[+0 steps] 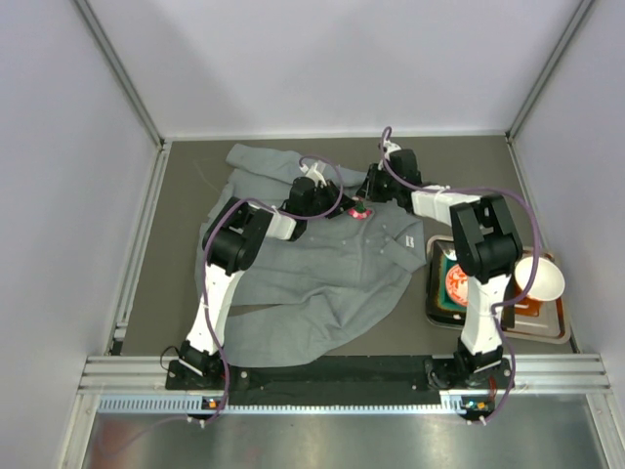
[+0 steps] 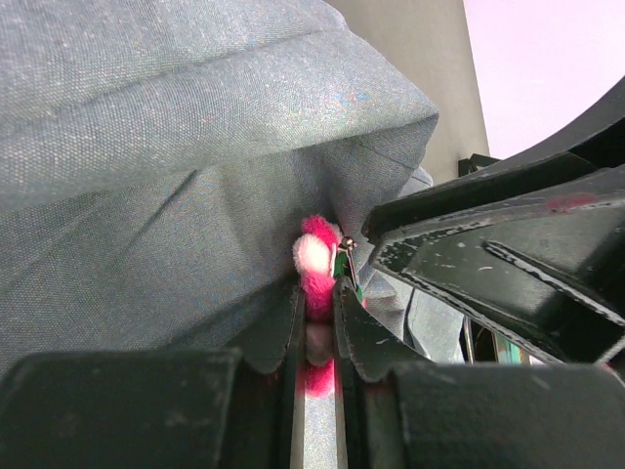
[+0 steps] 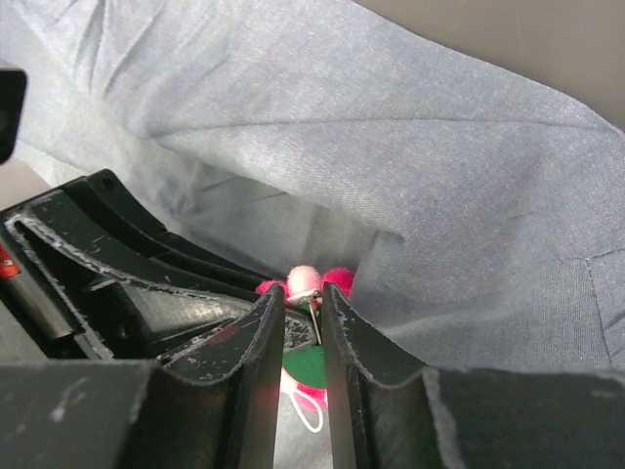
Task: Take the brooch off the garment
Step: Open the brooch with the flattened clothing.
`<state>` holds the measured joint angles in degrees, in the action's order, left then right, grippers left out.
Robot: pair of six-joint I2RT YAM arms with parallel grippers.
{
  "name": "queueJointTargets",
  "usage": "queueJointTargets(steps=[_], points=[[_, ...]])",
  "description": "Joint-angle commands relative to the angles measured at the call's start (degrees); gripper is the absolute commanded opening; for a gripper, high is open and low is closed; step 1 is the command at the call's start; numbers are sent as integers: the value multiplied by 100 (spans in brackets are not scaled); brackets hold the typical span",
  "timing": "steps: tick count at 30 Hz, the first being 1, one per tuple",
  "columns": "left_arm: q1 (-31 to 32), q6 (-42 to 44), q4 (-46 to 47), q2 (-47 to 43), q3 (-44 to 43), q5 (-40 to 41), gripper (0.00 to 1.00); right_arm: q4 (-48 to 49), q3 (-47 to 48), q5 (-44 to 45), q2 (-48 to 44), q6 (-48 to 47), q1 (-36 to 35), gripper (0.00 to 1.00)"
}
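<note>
The grey garment (image 1: 322,274) lies rumpled on the table, and the pink brooch (image 1: 360,209) sits on it near the collar. My left gripper (image 1: 346,206) reaches it from the left and is shut on the brooch (image 2: 314,256), whose fuzzy petals are squeezed between the jaws of the left gripper (image 2: 317,288). From the right comes my right gripper (image 1: 372,200). Its jaws stand slightly apart in the right wrist view, where the right gripper (image 3: 303,293) straddles the brooch's (image 3: 311,278) metal pin and green backing without clamping them. Grey garment fabric (image 3: 439,195) lies beneath both.
A dark tray (image 1: 430,293) at the right holds an orange item (image 1: 457,283), and a white bowl (image 1: 539,278) rests on it. Pale walls close in the table on three sides. The garment's sleeve (image 1: 337,327) trails toward the near edge.
</note>
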<state>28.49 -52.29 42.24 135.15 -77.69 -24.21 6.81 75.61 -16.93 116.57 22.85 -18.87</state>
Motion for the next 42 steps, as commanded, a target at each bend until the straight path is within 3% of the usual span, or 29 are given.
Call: queueJointTargets(steps=[1,21,42], points=[[43,211,-163,46,-88,-14,0,-21,278,155,94,-141,-81,22],[43,237,-163,29,-71,-23,0,40,261,172,111,-114,-81,12],[51,228,-172,55,-88,-49,0,154,173,243,23,-70,6,17]])
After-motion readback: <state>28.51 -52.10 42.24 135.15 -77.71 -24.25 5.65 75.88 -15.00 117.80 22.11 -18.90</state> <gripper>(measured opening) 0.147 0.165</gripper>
